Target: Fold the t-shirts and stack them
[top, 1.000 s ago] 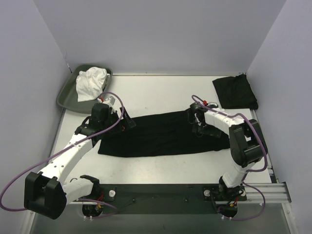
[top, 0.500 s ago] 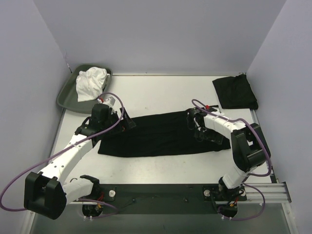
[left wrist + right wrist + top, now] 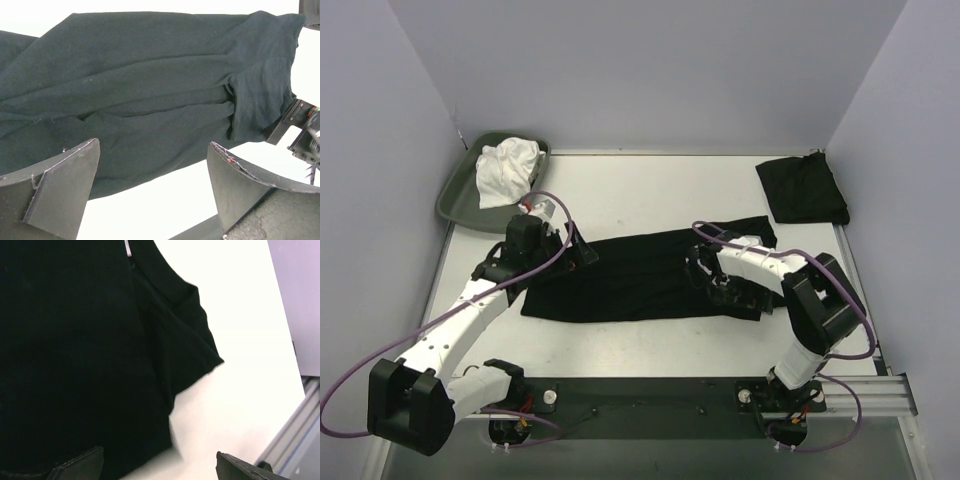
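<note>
Currently mid-fold on the spread t-shirt [image 3: 620, 280], judging by how it lies: a long black band across the counter [image 3: 650, 190], running under both tools.

Left tool [image 3: 152, 145]: fingers wide apart, nothing held, poised over the shirt's left end. Cloth sits directly below and ahead of it.

Right tool [image 3: 159, 452]: also wide apart and empty, low over the shirt's right part. Black cloth is under its left finger, bare counter under its right finger, and a short sleeve [image 3: 195, 350] lies ahead.

Well beyond the right tool a folded t-shirt [image 3: 803, 190] lies alone, the likely start of the stack. Beyond the left tool is a tray [image 3: 455, 195] holding a white cloth [image 3: 505, 168].

Next move, as I read it: each tool must come down onto an edge, pinch the thin cloth and carry one end over the other. A shallow pinch could take only the top layer or slip.

Against a second ago:
- The right arm has swung inward toward the shirt's middle and nearer its base.
- More of the shirt's right end now shows beyond the right tool.
- The left arm has scarcely moved.
- Both tools are as wide as before.
</note>
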{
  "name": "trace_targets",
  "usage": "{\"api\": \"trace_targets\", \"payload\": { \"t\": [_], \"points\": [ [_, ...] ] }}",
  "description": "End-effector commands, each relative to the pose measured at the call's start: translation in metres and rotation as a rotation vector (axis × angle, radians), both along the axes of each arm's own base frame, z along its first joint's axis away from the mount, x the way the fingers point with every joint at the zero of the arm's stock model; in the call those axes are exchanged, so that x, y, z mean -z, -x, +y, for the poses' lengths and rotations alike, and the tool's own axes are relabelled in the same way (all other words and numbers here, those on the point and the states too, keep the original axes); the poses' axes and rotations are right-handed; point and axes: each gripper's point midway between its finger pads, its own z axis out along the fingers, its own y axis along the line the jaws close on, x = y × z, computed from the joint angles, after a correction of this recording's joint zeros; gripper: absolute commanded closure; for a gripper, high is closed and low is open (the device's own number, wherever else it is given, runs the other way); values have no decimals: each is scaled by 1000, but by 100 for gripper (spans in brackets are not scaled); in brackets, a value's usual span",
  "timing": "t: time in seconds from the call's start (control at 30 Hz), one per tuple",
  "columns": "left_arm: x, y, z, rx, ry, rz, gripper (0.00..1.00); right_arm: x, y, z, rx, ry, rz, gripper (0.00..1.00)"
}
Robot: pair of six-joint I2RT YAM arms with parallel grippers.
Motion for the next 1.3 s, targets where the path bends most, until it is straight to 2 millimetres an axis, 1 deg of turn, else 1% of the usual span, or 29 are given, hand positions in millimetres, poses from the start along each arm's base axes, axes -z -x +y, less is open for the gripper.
{"api": "trace_targets", "payload": {
  "t": [0.0,0.03,0.13,0.17,0.23,0.27,0.3,0.33,0.37,0.4,0.43,0.47,0.5,0.53,0.57,0.6,0.63,0.67,0.7,0.73,0.77,0.8,0.83,0.87,0.9,0.93,1.0,1.07,1.27],
  "points": [
    [-10,0,-6,23,34,-48,3,-17,32,-9,20,90,16,5],
    [-10,1,-6,25,36,-46,3,-20,37,-9,19,93,12,5],
    [-13,3,-5,26,37,-59,3,-39,42,3,-21,71,-57,5],
    [-14,3,-5,27,36,-62,2,-50,34,9,-34,39,-119,5],
    [-19,1,-5,26,36,-74,3,-63,21,16,-72,-12,-185,2],
    [-20,0,-6,29,34,-73,3,-71,10,22,-93,-35,-219,0],
    [-19,0,-7,34,29,-64,3,-71,-6,28,-95,-79,-261,0],
    [-25,-3,-6,35,21,-73,3,-75,-14,31,-153,-88,-257,0],
    [-26,-3,-5,35,15,-73,3,-77,-23,37,-175,-111,-274,0],
    [-24,-3,-4,33,4,-64,2,-77,-41,47,-183,-164,-335,0],
    [-29,-6,-2,31,-11,-75,2,-77,-50,49,-229,-171,-326,0],
    [-29,-7,0,29,-24,-74,3,-75,-57,52,-237,-202,-332,0],
    [-28,-6,2,25,-40,-62,3,-70,-71,70,-257,-307,-358,0],
    [-33,-9,5,17,-57,-75,3,-64,-81,65,-252,-341,-348,0],
    [-34,-9,6,15,-65,-75,3,-64,-97,73,-256,-395,-395,0],
    [-33,-9,8,12,-77,-68,2,-56,-100,79,-260,-455,-380,0],
    [-33,-9,10,14,-90,-69,3,-50,-108,76,-251,-474,-381,0],
    [-37,-12,13,1,-96,-76,3,-50,-121,80,-270,-499,-416,0],
    [-36,-12,16,-2,-102,-71,3,-43,-122,88,-286,-550,-401,0],
    [-38,-14,18,-7,-102,-72,3,-36,-128,86,-275,-574,-401,0],
    [-38,-15,20,-11,-96,-67,2,-36,-139,91,-280,-618,-435,0],
    [-38,-16,20,-11,-89,-66,2,-33,-142,95,-282,-651,-443,0],
    [-39,-17,20,-14,-81,-65,3,-22,-139,98,-282,-688,-425,0],
    [-38,-17,22,-16,-70,-56,2,-23,-148,99,-280,-710,-464,0],
    [-38,-18,23,-15,-64,-56,2,-21,-149,99,-273,-720,-472,0],
    [-38,-18,24,-22,-58,-54,3,-14,-147,97,-265,-722,-460,0],
    [-38,-20,27,-32,-57,-54,3,-11,-154,97,-258,-739,-492,0],
    [-37,-20,28,-35,-56,-52,3,-5,-156,97,-252,-766,-507,0],
    [-34,-24,30,-35,-64,-45,3,13,-158,75,-162,-767,-525,0]
  ]
}}
